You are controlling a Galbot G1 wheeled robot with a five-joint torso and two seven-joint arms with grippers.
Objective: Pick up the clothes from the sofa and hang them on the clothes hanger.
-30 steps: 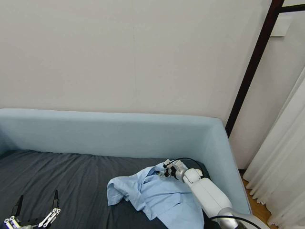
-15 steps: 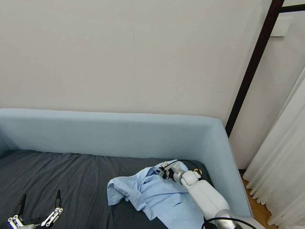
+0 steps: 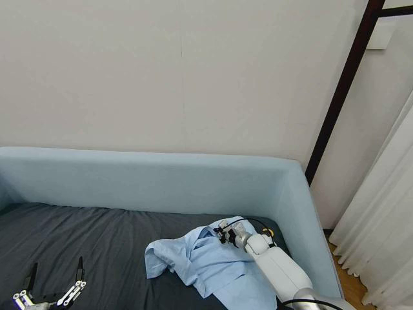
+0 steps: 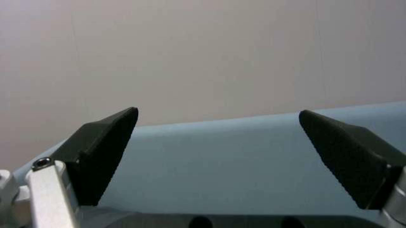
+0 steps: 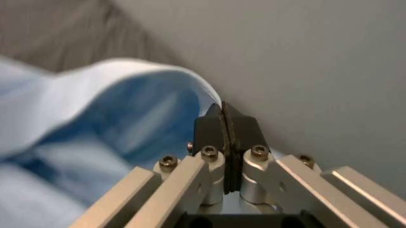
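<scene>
A light blue shirt [image 3: 206,261] lies crumpled on the dark grey sofa seat [image 3: 97,239], towards the right end. My right gripper [image 3: 223,232] sits at the shirt's far edge, close to the backrest. In the right wrist view its fingers [image 5: 210,128] are pressed together on a raised fold of the shirt [image 5: 120,104]. My left gripper [image 3: 54,288] hovers low over the seat at the near left, well away from the shirt. The left wrist view shows this left gripper [image 4: 217,114] open, with nothing between its black fingertips.
The pale blue sofa backrest [image 3: 148,181] runs across behind the seat, and its right armrest [image 3: 303,219] stands beside my right arm. A dark brown pole [image 3: 342,84] leans up the wall at the right, with white curtains [image 3: 387,219] beyond it.
My right arm has shifted a little, and the shirt's far edge now stands slightly raised at the gripper. The left gripper has stayed at about the same height in the head view.
</scene>
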